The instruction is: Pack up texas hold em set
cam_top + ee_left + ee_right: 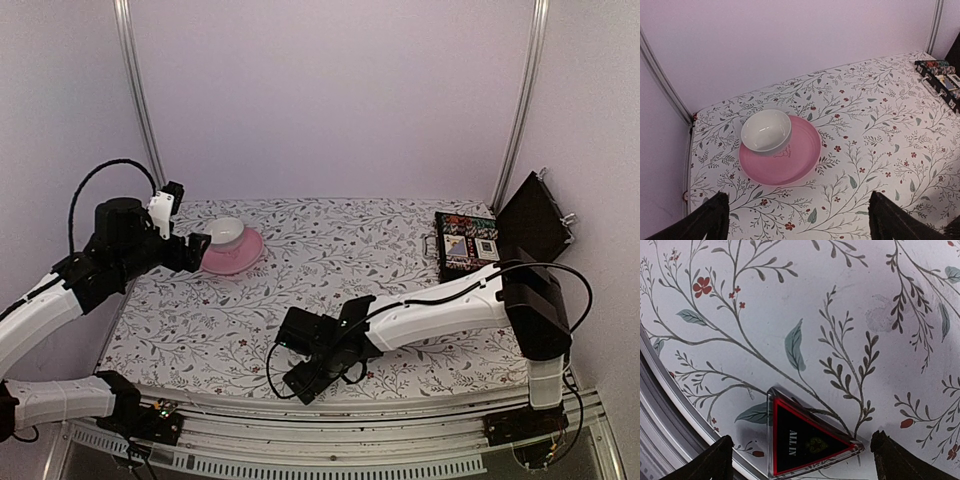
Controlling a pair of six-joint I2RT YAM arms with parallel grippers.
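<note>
1. At the near edge of the flowered table (330,265), we see the right gripper (801,459) low over the surface, its jaws spread wide and holding nothing.
2. Between its two dark fingers (715,460) lies the triangle marker (805,440), black with a red border and the words "ALL IN". It lies flat on the table just beside the metal rail (660,405). We cannot tell whether either finger touches it.
3. Well apart from it, at the back right corner, the black case (468,245) sits with its lid (535,215) raised against the side wall.
4. From the left wrist we make out chip rolls (935,66) in a row inside the case.
5. On the left side of the table, the left gripper (195,250) hovers near a pink plate (245,258), its jaws also wide apart and empty.
6. A white bowl (766,131) rests on the plate, toward its back left rim, upright and with nothing visible inside.
</note>
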